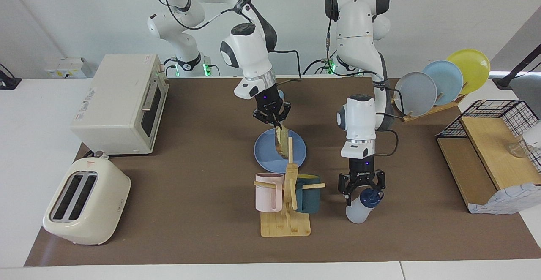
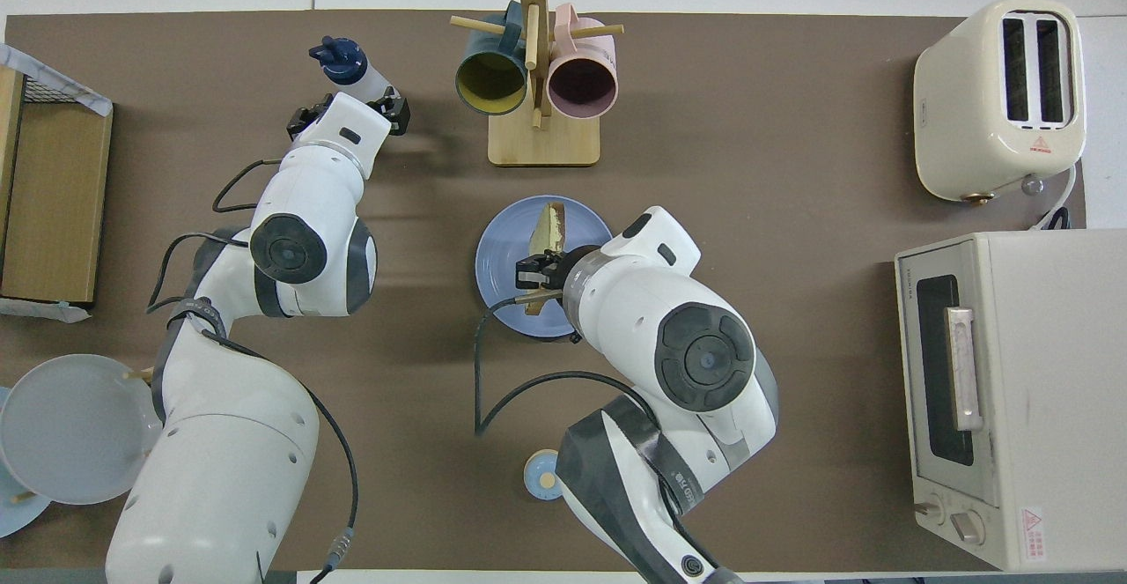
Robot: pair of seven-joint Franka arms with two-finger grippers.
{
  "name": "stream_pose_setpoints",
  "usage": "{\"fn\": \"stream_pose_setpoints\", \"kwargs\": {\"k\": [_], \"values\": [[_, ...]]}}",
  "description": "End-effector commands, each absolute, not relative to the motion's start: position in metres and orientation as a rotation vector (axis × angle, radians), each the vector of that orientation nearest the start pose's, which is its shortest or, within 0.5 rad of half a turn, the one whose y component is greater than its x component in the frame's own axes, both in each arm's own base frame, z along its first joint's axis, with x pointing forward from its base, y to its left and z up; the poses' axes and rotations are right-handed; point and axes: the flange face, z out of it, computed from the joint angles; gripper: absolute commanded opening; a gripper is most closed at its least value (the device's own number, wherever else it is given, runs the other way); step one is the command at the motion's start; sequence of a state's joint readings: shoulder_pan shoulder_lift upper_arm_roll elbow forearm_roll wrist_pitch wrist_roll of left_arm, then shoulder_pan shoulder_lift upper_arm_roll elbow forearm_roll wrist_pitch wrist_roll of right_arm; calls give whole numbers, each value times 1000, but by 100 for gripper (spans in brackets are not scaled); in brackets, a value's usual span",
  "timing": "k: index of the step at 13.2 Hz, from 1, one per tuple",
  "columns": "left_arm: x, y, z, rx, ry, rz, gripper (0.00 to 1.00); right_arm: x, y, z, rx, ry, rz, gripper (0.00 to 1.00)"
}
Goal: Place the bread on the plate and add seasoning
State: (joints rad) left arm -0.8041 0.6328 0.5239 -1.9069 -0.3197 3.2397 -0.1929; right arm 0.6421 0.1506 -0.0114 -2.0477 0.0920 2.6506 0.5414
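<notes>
My right gripper (image 1: 275, 122) clamps bread (image 1: 282, 141) on edge over plate (image 1: 264, 151); left gripper (image 1: 362, 188) starts closing on tilted seasoning (image 1: 359, 210).

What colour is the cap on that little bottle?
Dark navy blue, on the seasoning bottle's cap; clearest in the overhead view.

Bright, even overhead light, sharp focus, soft shadows on the brown mat (image 1: 190, 166).

The table holds four plates (image 1: 264, 151), two mugs (image 1: 268, 192), one toaster (image 1: 86, 206), one oven (image 1: 120, 104), one bottle (image 1: 362, 207).
</notes>
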Motion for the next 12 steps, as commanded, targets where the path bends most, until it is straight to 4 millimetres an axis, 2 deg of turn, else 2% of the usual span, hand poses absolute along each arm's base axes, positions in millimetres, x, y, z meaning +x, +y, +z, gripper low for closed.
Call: {"fn": "stream_pose_setpoints", "kwargs": {"k": [1, 3, 4, 7, 11, 12], "values": [[651, -206, 294, -2921, -65, -1249, 19, 491, 352, 405, -2786, -117, -535, 0], [649, -207, 292, -2924, -60, -1238, 9, 485, 348, 397, -2796, -120, -523, 0], [649, -208, 292, -2925, -61, -1240, 0, 482, 345, 392, -2804, -101, -508, 0], [649, -206, 292, -2928, -88, -1247, 0, 482, 334, 388, -2819, -84, -495, 0], [653, -204, 296, -2917, -61, -1252, 0, 481, 331, 386, -2831, -79, -473, 0], [654, -202, 299, -2913, -61, -1256, 0, 481, 331, 384, -2839, -73, -458, 43]]}}
